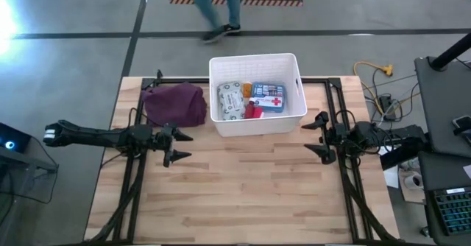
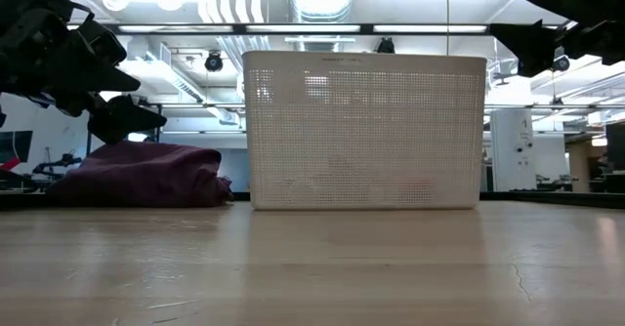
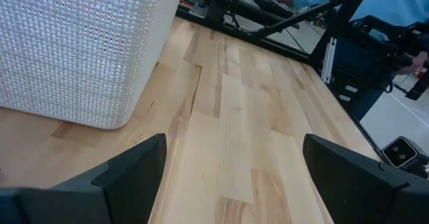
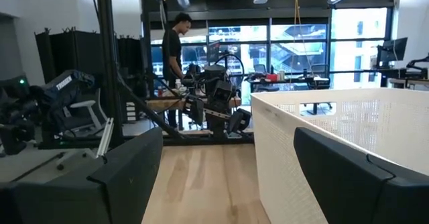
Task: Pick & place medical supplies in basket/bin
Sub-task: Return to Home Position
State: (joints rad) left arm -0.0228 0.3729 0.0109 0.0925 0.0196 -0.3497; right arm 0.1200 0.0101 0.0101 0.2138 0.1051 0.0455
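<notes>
The white ribbed basket [image 1: 257, 95] stands at the table's far middle; the low view shows its perforated wall [image 2: 363, 131]. Inside it lie the grey-white patterned packet [image 1: 230, 100], the blue box with a red-white label [image 1: 268, 97] and a red item [image 1: 252, 111]. The pink tape roll and white bottles do not show. My left gripper [image 1: 179, 146] hovers open above the table, left of the basket and near the maroon cloth. My right gripper [image 1: 318, 136] hovers open, right of the basket. Both hold nothing.
A maroon-purple cloth [image 1: 175, 104] lies bunched on the table left of the basket. The near half of the wooden table [image 1: 243, 194] is bare. Black frame rails run along the table's sides. A person walks beyond the far edge [image 1: 218, 6].
</notes>
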